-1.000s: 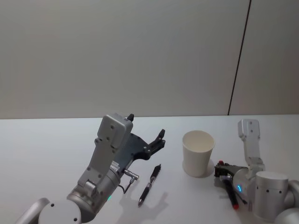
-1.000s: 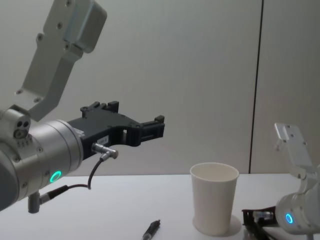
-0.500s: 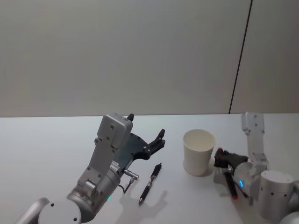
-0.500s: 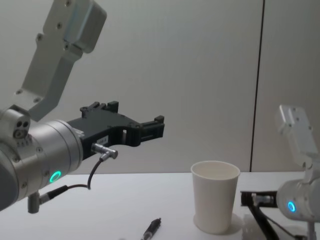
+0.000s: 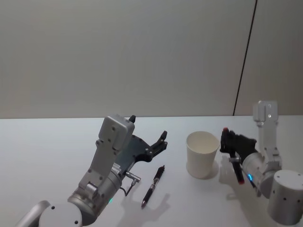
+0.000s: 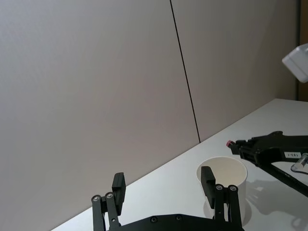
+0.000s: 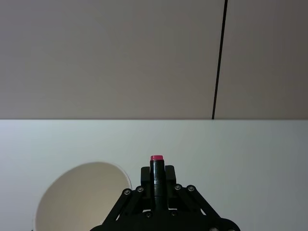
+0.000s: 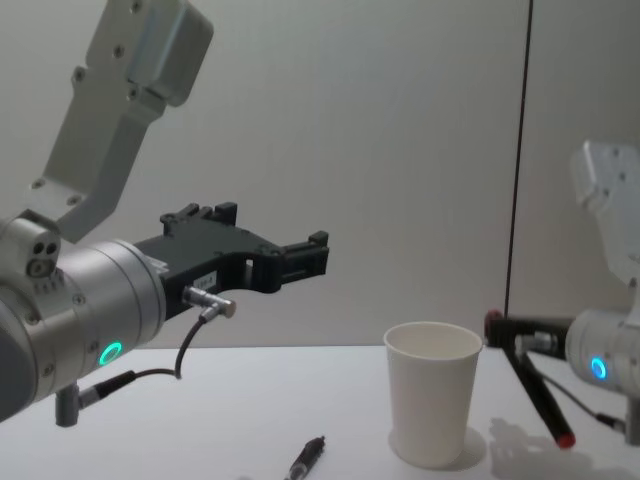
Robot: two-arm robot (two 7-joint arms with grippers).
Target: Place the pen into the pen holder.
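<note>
Red-tipped pen (image 8: 541, 396) pinched by right gripper (image 5: 231, 142), just beside white paper cup (image 5: 201, 160). Left gripper (image 6: 162, 187) held spread above table (image 5: 47, 142).

A: What've we got off our left gripper (image 6: 162, 179)?
B: We log it spread wide, pen holder (image 6: 230, 172) upright just past one fingertip.
A: Beyond that?
B: Right gripper (image 6: 239, 147) clamping the pen (image 6: 288, 176), red end near the holder's rim.
</note>
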